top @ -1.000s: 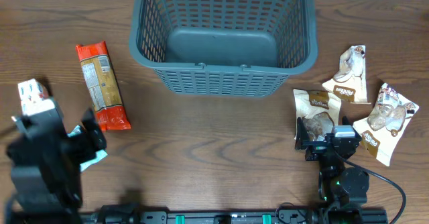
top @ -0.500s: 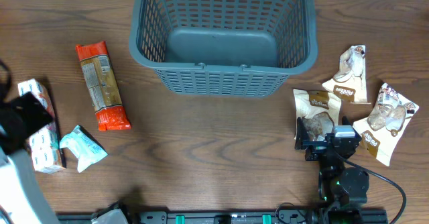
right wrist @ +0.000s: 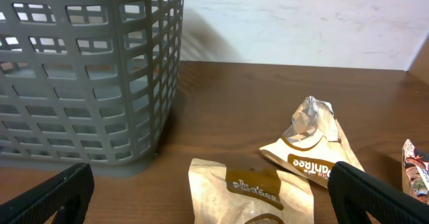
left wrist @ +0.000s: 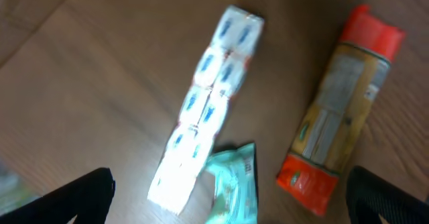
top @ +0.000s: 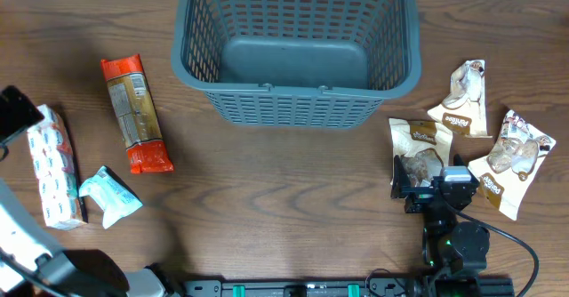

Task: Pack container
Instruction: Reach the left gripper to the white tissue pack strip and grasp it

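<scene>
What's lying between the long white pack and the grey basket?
The red pack lies on the table between the white pack and the basket. The overhead view shows it.

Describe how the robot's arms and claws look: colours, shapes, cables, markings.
The right arm is black and blocky, with small green lights and a thin black cable looping off it. The left arm shows a pale grey link and black parts. Both claws' fingers are black and rounded; no markings legible.

Large dark grey plastic container [top: 298,48], rectangular with rounded corners, lattice-slotted sides, solid bottom, standing upright and empty at the far middle of the table [top: 284,190], open top up
</scene>
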{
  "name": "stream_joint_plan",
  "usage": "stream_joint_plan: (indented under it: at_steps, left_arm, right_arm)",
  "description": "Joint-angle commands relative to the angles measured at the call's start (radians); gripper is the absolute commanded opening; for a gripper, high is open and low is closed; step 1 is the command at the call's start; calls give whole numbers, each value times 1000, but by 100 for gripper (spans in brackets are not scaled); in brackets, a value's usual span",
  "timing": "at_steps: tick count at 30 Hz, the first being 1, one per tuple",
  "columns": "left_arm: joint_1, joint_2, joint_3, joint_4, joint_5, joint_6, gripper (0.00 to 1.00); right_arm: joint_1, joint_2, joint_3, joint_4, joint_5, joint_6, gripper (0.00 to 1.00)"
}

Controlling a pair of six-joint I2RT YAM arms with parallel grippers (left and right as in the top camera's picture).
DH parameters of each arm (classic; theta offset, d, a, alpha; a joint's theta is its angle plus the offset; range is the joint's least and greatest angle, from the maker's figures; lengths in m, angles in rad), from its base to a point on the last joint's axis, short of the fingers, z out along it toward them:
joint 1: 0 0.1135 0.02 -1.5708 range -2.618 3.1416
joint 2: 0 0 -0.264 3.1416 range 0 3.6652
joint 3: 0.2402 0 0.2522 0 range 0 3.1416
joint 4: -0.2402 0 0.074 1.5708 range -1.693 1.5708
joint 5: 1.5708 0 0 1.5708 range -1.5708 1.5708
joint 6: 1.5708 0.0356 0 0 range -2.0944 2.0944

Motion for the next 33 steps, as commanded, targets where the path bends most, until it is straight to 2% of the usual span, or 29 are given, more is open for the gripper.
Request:
stream_joint_plan:
  at_steps: [1,33]
  left_arm:
    - [5,56,14,6,64,133,98]
    - [59,556,-32,58,64,200,99]
  right_arm:
    - [3,2,-4,0,-5,14,99]
    - [3,2,-4,0,-4,14,99]
